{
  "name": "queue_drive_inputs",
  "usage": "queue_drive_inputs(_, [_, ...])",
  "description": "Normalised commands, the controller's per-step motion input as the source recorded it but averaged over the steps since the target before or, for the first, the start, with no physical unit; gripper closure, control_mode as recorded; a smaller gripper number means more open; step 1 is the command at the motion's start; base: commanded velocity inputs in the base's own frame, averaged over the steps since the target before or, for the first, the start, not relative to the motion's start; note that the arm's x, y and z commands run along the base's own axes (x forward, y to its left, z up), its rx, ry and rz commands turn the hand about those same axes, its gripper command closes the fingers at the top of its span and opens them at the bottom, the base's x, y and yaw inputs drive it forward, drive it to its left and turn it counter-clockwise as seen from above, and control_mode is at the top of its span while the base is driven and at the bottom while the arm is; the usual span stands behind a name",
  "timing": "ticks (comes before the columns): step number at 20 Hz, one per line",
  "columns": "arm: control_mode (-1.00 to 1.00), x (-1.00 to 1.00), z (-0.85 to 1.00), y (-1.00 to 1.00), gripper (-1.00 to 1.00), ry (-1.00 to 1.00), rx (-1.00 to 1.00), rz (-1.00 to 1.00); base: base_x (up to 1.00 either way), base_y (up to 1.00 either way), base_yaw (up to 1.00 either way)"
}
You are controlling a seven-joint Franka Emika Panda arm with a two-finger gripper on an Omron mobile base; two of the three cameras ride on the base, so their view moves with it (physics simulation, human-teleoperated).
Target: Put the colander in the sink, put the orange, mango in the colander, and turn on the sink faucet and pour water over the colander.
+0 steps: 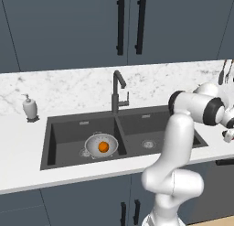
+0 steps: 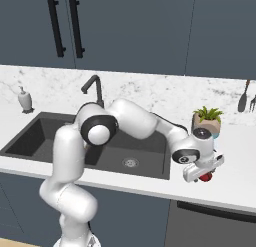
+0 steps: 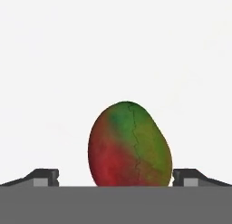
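**A:** So where's it at? The colander [image 1: 101,146] sits in the left basin of the sink [image 1: 64,129], and the orange [image 1: 103,147] is already inside it. Two steps look done to me.

**B:** Yep, this is the mango step. The arm is reaching well off to the right, past the sink, low over the white counter [image 2: 235,156] near the little potted plant [image 2: 207,120]. In the hand view the mango [image 3: 129,145] stands right between the gripper's [image 3: 116,177] two tips.

**A:** Is it squeezing yet?

**B:** Doesn't look like it. The tips sit wide, one each side of the fruit, with a sliver of white showing on both sides. Spread around it, not gripping.

**A:** Next move?

**B:** Probably pinch the mango, lift, and swing left to the colander. The faucet [image 1: 118,90] hasn't been turned on, no water showing.
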Motion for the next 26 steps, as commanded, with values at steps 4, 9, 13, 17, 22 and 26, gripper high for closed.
queue_drive_inputs(4, [-1.00, 0.26, -0.21, 0.00, -1.00, 0.02, 0.00, 0.08, 0.00, 0.00, 0.00])
queue_drive_inputs(9, [-1.00, 0.13, -0.30, 0.01, 1.00, 0.08, 0.00, 0.05, 0.00, 0.00, 0.00])
queue_drive_inputs(13, [-1.00, 0.21, -0.37, 0.10, 1.00, 0.15, 0.00, 0.01, 0.00, 0.00, 0.00])
queue_drive_inputs(17, [-1.00, 0.10, -0.20, 0.04, 1.00, 0.11, 0.00, 0.00, 0.00, 0.00, 0.00])
queue_drive_inputs(22, [-1.00, 0.00, 0.06, 0.25, 1.00, 0.01, 0.00, 0.00, 0.00, 0.00, 0.00])
queue_drive_inputs(26, [-1.00, -0.11, 0.52, 0.93, 1.00, -0.10, 0.01, 0.00, 0.00, 0.00, 0.00])
